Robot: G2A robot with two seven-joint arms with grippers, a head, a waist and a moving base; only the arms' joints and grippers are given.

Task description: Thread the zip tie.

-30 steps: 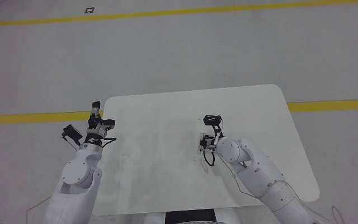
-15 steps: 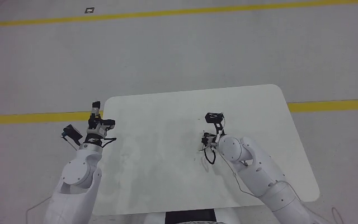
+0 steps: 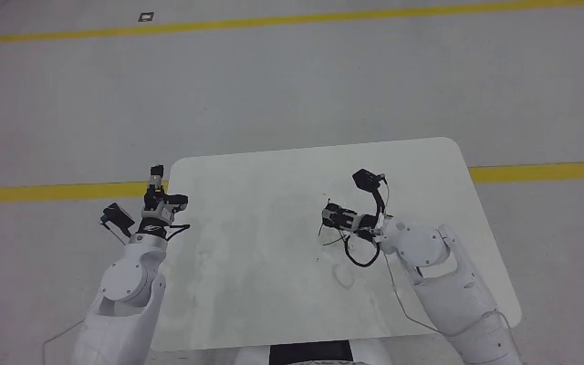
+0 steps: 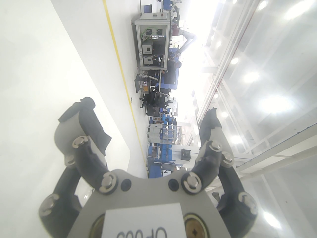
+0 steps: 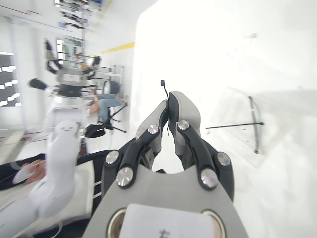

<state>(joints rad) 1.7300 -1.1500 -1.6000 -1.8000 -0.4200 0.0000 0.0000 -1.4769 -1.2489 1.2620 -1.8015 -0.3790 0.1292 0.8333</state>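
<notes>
Over the white table point(image 3: 255, 201), the right tool point(image 5: 169, 103) pinches the zip tie point(image 5: 165, 90), head protruding.

the zip tie point(image 5: 165, 89) is thin, matt black plastic. the right gripper point(image 5: 170, 99) has ribbed black pads point(image 5: 172, 107) (rubbery-looking) in matt grey shells point(image 5: 189, 108), with shiny metal rivets point(image 5: 183, 125). the table point(image 3: 255, 201) is smooth, white and faintly smudged.

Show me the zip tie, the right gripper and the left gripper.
zip tie point(image 5: 165, 90), right wrist view, on the strap below its head.
right gripper point(image 5: 170, 99), right wrist view, midway between its shut fingers.
left gripper point(image 4: 148, 107), left wrist view, midway between the open fingers.
</notes>
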